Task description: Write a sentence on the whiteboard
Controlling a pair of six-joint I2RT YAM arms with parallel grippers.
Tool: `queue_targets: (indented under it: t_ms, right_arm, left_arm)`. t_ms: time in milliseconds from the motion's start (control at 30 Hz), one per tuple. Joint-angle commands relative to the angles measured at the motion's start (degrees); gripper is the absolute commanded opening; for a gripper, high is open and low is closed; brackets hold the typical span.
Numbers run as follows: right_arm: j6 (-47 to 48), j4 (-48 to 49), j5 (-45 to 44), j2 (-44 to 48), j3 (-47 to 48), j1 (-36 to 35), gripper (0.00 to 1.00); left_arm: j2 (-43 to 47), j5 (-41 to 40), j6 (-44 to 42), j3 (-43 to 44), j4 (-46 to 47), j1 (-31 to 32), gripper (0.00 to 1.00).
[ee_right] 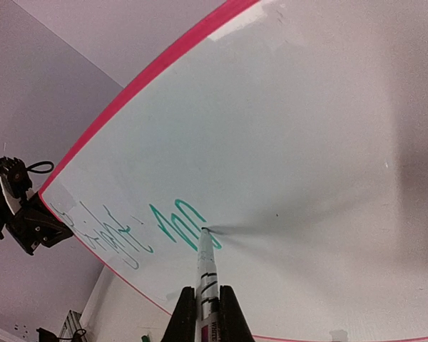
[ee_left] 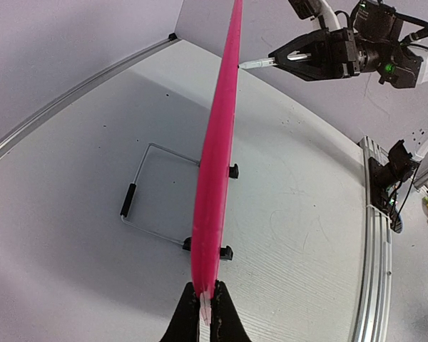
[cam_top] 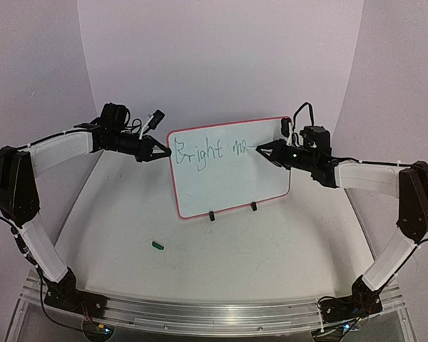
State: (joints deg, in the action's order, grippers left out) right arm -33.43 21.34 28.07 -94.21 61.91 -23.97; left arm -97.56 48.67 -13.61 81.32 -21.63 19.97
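Note:
The whiteboard (cam_top: 228, 171) stands upright on two black clip feet, its red-pink rim around a white face bearing green writing "Bright m". My left gripper (cam_top: 164, 151) is shut on the board's left edge; the left wrist view shows the rim (ee_left: 217, 164) edge-on between the jaws. My right gripper (cam_top: 264, 150) is shut on a white marker (ee_right: 207, 274). The marker's tip touches the board face (ee_right: 307, 142) at the end of the last green letter. The marker tip also shows in the left wrist view (ee_left: 253, 63).
A small green marker cap (cam_top: 157, 245) lies on the table in front of the board. A wire stand (ee_left: 153, 189) props the board from behind. An aluminium rail (cam_top: 200, 308) runs along the table's near edge. Purple walls close in the back and sides.

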Motion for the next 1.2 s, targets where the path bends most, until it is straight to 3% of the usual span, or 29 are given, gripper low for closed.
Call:
queue_targets:
  t_ms: [0, 867, 1167]
  right_arm:
    - [0.8, 0.9, -1.4, 2.4, 3.0, 0.4, 0.00]
    - [1.0, 0.9, 0.1, 3.5, 2.8, 0.4, 0.00]
    - [2.8, -0.6, 2.7, 8.5, -0.3, 0.4, 0.00]
  left_arm:
    - [1.4, -0.1, -1.1, 1.5, -3.2, 1.0, 0.00]
    - [1.3, -0.5, -1.2, 1.5, -3.3, 1.0, 0.00]
    - [1.4, -0.4, -1.2, 1.3, -3.2, 1.0, 0.00]
